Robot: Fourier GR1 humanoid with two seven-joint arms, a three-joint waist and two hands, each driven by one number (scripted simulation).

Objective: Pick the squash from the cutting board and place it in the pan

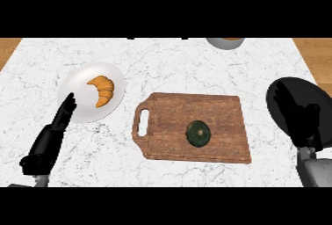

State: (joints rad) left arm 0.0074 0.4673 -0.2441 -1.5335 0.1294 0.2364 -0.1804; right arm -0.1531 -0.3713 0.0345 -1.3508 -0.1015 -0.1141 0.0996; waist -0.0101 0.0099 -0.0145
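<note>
1. The board lay in the middle of the white marble counter, with its handle slot on its left side.
2. The squash, dark green and round, rested on the board, a little right of the board's middle and toward its near edge. Nothing touched it.
3. The pan, black and round, stood to the right of the board, apart from it, close to the counter's right edge.
4. The right hand was over the near part of the pan, well right of the board. Black hand on black pan made the outline hard to read, so I cannot tell how its fingers stood.
5. A white plate stood to the left of the board, apart from it. A croissant lay on the plate.
6. The left hand was left of the board, fingers straight and pressed together, pointing away from the robot. The fingertips lay over the plate's near left rim, and the hand held nothing.
7. A grey round thing showed only in part at the far edge of the counter, beyond the board.
</note>
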